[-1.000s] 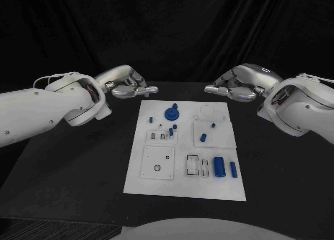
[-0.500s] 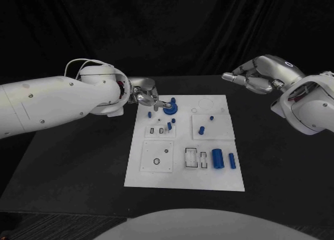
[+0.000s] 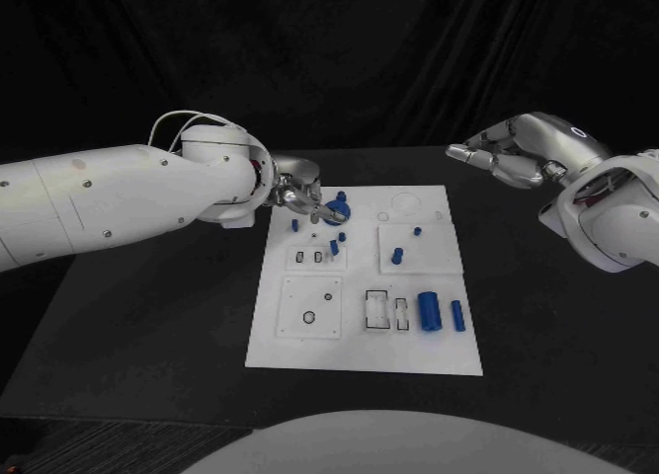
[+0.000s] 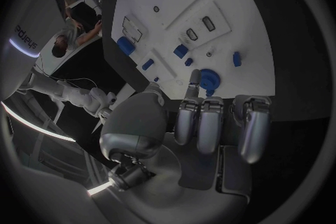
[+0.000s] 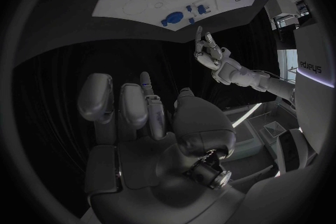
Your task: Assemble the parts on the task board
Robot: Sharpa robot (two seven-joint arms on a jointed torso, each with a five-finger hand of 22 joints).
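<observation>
The white task board [image 3: 361, 351] lies in the middle of the black table. A round blue disc part [image 3: 338, 212] sits at its far end, with small blue pegs [image 3: 397, 256] around the middle and two blue cylinders [image 3: 431, 313] near the right edge. My left hand [image 3: 303, 196] hovers at the board's far left corner; in the left wrist view one fingertip [image 4: 195, 76] reaches right beside the disc [image 4: 210, 79], and the hand holds nothing. My right hand [image 3: 503, 158] is raised off the board's far right corner, fingers curled [image 5: 133, 103] and empty.
The board has rectangular slots [image 3: 379, 309] and a square plate with a hole [image 3: 312, 306] in its near half. Black table [image 3: 144, 326] surrounds the board on both sides. The left forearm [image 3: 116, 202] spans the table's left part.
My left hand has come in from the table's far left to the board's far corner, beside the blue disc. The right hand has drawn back slightly to the right.
</observation>
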